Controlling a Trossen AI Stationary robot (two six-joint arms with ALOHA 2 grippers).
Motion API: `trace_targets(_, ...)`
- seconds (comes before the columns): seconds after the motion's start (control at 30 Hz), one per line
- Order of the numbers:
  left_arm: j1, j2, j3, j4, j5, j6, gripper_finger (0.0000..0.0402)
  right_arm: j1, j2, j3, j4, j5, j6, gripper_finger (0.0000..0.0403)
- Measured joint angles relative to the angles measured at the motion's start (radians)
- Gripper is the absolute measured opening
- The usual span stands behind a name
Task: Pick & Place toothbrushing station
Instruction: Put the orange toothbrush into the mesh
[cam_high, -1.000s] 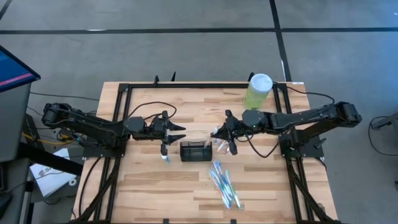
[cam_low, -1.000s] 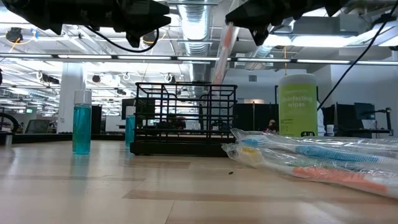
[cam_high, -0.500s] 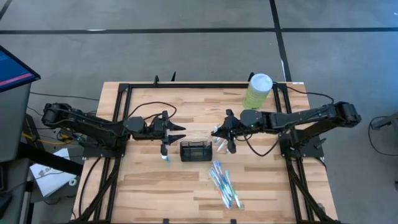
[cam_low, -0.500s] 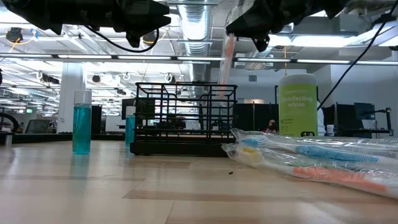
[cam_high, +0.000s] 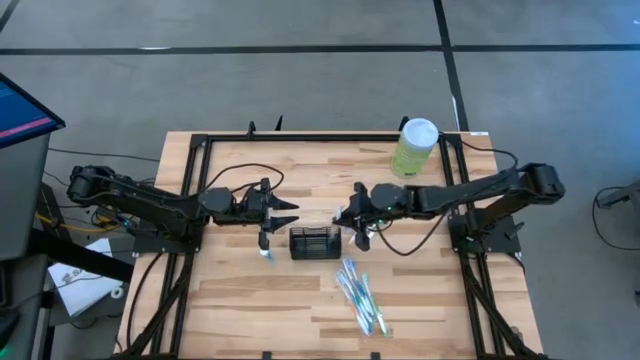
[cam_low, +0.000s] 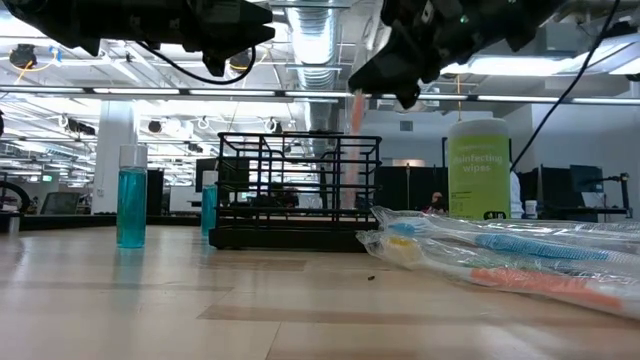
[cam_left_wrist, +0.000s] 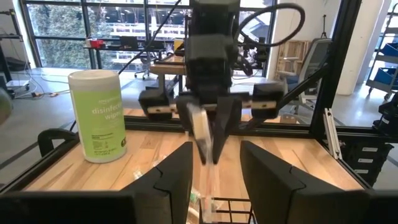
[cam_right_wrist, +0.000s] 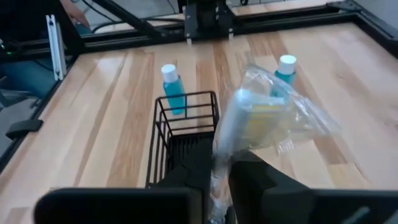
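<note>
A pale wooden counter (cam_high: 225, 305) stands on a grey floor crossed by dark lines. Behind it, the low view shows a workshop hall with ceiling ducts and strip lights.

The right claw (cam_high: 352, 222) hangs over the right end of the toothbrushing station (cam_high: 311, 243). Its fingers are starting to open on either side of a wrapped toothbrush (cam_right_wrist: 249, 118), letting it go. Over the last second this arm has slid left towards the holder, and the packet has come down. Its orange handle (cam_low: 356, 110) was above the wire rim before and now reaches down behind the bars at the right end. I judge the placing nearly done, with only the rest of the release and the lift-away left. The crinkly wrapper bunches above the fingers and could snag on the mesh or cling as the claw lets go.

The station sits at the middle of the counter, as before. The left claw (cam_high: 285, 212) waits to its left, released and empty, unmoved, above a small blue bottle (cam_high: 266, 250). A loose pile of wrapped toothbrushes (cam_high: 362, 298) lies near and right of the station. A green wipes canister (cam_high: 415, 145) stands at the far right.
</note>
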Motion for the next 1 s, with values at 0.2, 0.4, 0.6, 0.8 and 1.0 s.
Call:
trace_targets(0.2, 0.000, 0.000, 0.000, 0.000, 0.000, 0.000, 0.0127, 0.001, 0.044, 0.000, 0.017, -0.002, -0.011, 0.0053)
trace_targets(0.4, 0.000, 0.000, 0.000, 0.000, 0.001, 0.000, 0.0127, 0.001, 0.045, 0.000, 0.010, -0.002, -0.011, 0.0055)
trace_targets(0.6, 0.000, 0.000, 0.000, -0.007, 0.003, -0.006, 0.0127, 0.003, 0.062, 0.001, 0.017, -0.002, -0.010, 0.0055)
trace_targets(0.8, 0.000, 0.000, 0.000, -0.008, 0.005, -0.008, 0.0127, 0.010, 0.058, 0.001, 0.009, -0.002, -0.010, 0.0063)
trace_targets(1.0, 0.000, 0.000, 0.000, -0.009, 0.004, -0.008, 0.0127, 0.009, 0.051, 0.001, -0.034, -0.002, -0.022, 0.0101)
